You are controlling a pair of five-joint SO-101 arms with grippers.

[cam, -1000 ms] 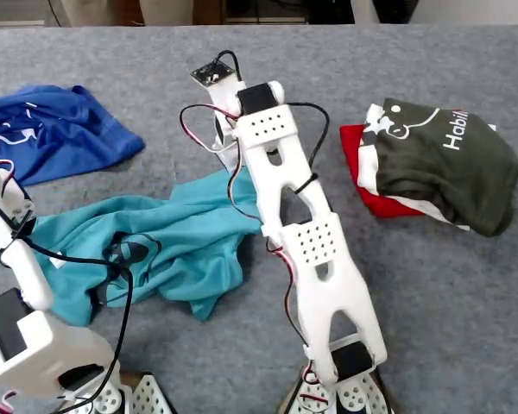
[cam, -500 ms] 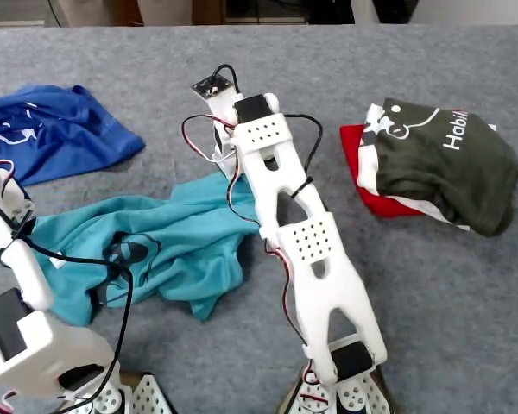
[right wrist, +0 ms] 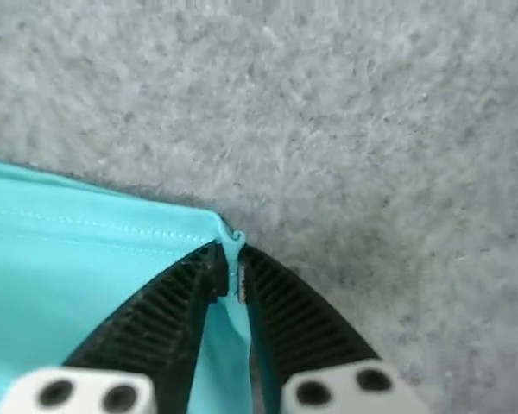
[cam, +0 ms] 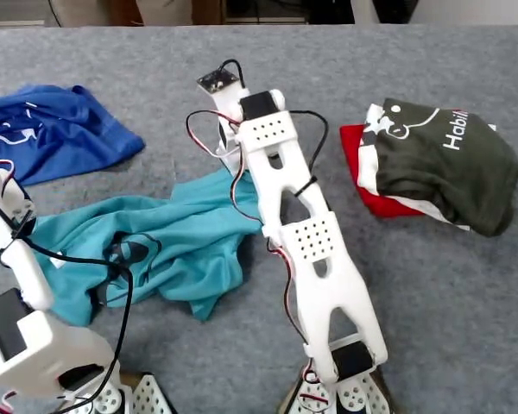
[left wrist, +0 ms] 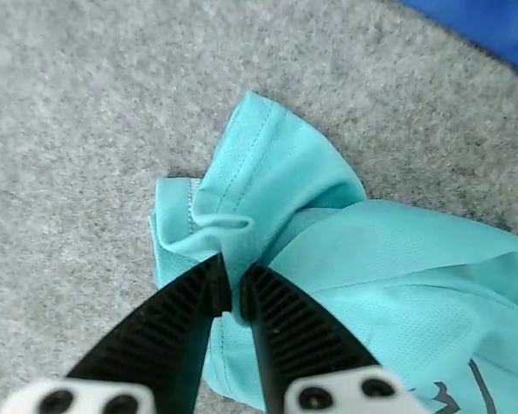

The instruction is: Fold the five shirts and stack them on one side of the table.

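Teal cloth lies crumpled in the middle of the grey table point(cam: 466, 293). It is the teal shirt point(cam: 173, 237), spread out in a messy heap with many folds. The right arm point(cam: 306, 233) stretches out over the table to the shirt's far corner. In the right wrist view, the right gripper point(right wrist: 229, 263) has its two black fingers pressed close together on the very edge of the teal shirt point(right wrist: 69, 259), pinching the hem right at the corner, with bare grey table just past it. The left arm point(cam: 13, 250) stands at the other end of the shirt, at the near left side of the table. In the left wrist view, the left gripper point(left wrist: 230, 289) also has its fingers squeezed together, nipping a small bunched fold of the teal shirt point(left wrist: 345, 259) near a sleeve end. The blue shirt point(cam: 52, 129) lies unfolded and rumpled at the far left of the table, apart from the teal one, and a bit of it point(left wrist: 492, 21) shows in the left wrist view too. On the right side of the table sits a pile of folded shirts. The dark green shirt point(cam: 440, 164) is on top, a white shirt point(cam: 369, 164) peeks out under it, and a red shirt point(cam: 384, 205) is at the bottom.
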